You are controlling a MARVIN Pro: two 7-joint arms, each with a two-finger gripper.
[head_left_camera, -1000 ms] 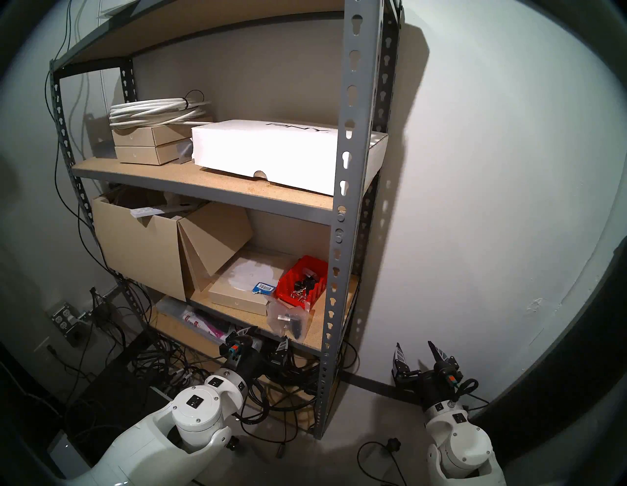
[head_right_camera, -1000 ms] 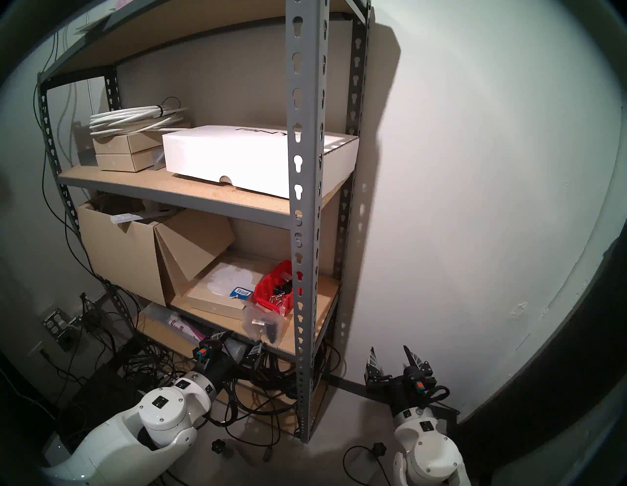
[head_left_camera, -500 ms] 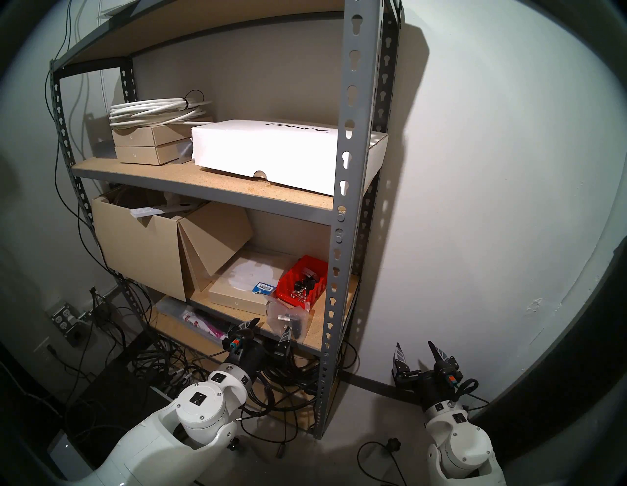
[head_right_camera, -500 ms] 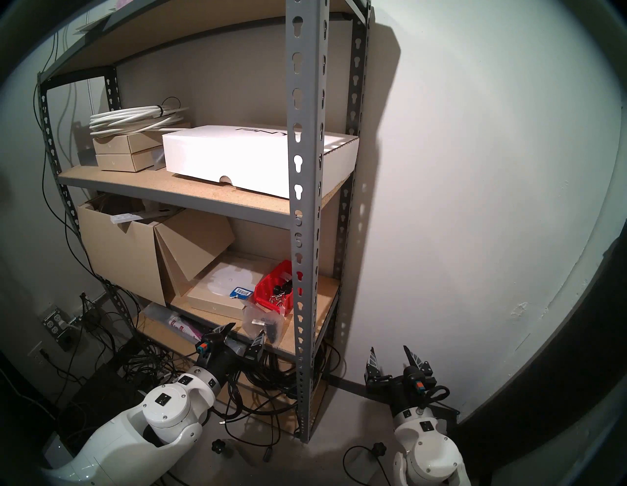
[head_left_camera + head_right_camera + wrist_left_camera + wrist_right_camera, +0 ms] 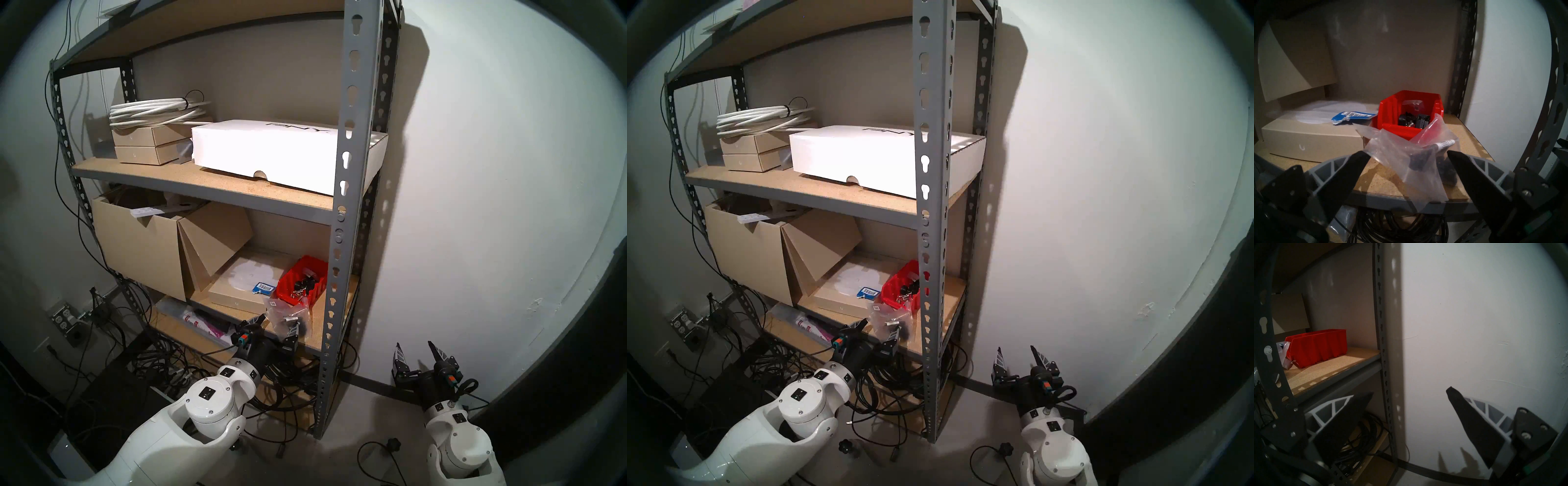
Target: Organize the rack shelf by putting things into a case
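Left tool (image 5: 1407, 156) wide open, fingers flanking clear bag (image 5: 1412, 162), not gripping; red bin (image 5: 1407, 122) just beyond. Right tool (image 5: 1410, 395) open, empty.

The rack (image 5: 349, 169) is viewed from above and in front by both head cameras. The red bin (image 5: 1407, 115) is faced closely from the shelf's front edge by the left wrist camera, and seen side-on from the rack's right by the right wrist camera.
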